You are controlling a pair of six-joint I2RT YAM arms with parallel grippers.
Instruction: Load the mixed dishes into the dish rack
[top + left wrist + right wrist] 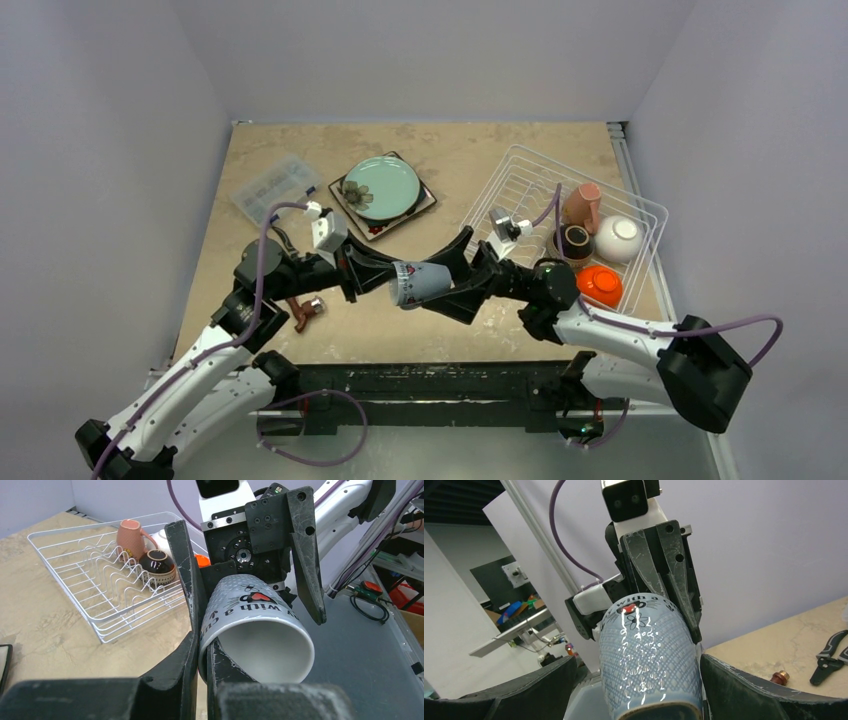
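Observation:
The pale blue mug (422, 283) hangs on its side above the table's front middle, between both arms. My left gripper (395, 280) is shut on its rim, one finger inside the mouth and one outside (206, 645). My right gripper (437, 285) is open, its fingers on either side of the mug's base end (638, 657) with a gap on the left side. The dish rack (520, 170) at the back right holds a pink mug (582, 205), a dark brown bowl (574, 241), a white bowl (620, 238) and an orange bowl (600, 285). A teal plate (382, 187) lies on the square flowered plate (375, 230).
A clear plastic compartment box (272, 185) sits at the back left. Black-handled pliers (305, 312) lie near the left arm's elbow. The two plates are left of the rack. Walls close in the table on three sides.

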